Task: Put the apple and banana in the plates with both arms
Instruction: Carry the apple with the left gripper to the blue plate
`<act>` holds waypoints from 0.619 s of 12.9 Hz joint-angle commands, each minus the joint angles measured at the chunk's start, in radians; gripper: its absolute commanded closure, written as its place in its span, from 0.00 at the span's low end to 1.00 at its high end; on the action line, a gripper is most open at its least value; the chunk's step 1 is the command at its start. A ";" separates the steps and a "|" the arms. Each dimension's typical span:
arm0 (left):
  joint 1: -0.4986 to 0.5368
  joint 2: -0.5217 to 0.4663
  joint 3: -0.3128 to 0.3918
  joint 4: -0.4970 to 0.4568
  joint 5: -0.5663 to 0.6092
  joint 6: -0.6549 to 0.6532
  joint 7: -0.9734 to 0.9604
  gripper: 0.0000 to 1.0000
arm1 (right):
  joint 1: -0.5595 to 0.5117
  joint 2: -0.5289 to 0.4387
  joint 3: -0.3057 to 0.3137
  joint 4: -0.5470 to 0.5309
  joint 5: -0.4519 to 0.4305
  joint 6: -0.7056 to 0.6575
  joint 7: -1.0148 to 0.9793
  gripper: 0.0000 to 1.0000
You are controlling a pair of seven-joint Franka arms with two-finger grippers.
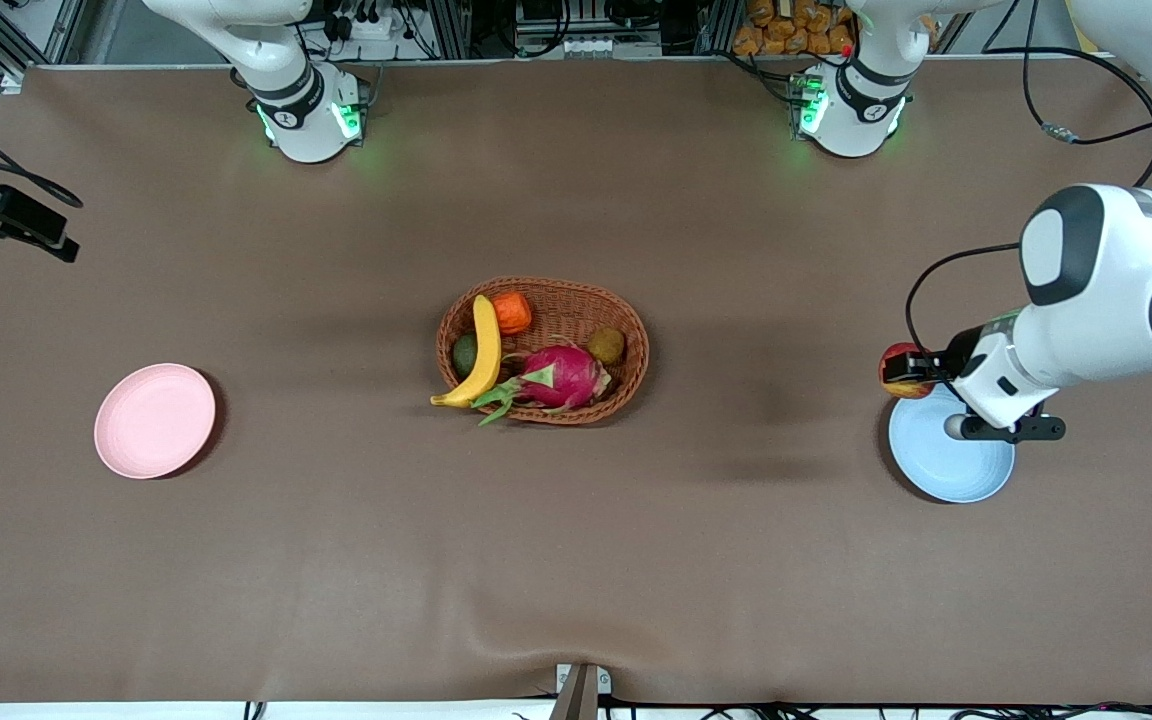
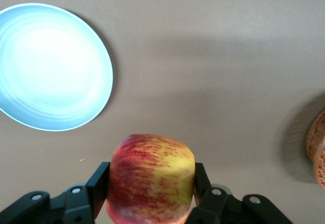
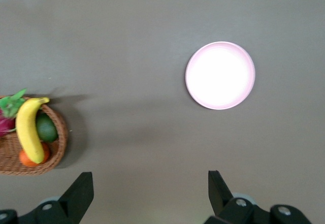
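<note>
While the apple (image 2: 151,178) sits clamped between my left gripper (image 2: 151,191) fingers, I hold it in the air over the rim of the light blue plate (image 1: 946,470) (the edge toward the wicker basket (image 1: 626,375)). Lying in that basket, the banana (image 1: 481,355) rests beside a dragon fruit (image 1: 561,375). My right gripper (image 3: 151,191) waits with fingers spread apart, high over the table between the basket and the pink plate (image 1: 154,420).
</note>
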 commanded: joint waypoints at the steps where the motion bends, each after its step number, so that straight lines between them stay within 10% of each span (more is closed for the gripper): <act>1: 0.040 0.027 -0.011 0.010 0.002 0.001 0.043 1.00 | 0.004 0.045 -0.001 0.026 0.115 0.016 0.014 0.00; 8: 0.104 0.095 -0.014 0.007 -0.039 0.031 0.119 1.00 | 0.340 0.164 0.004 0.026 0.131 0.027 0.016 0.00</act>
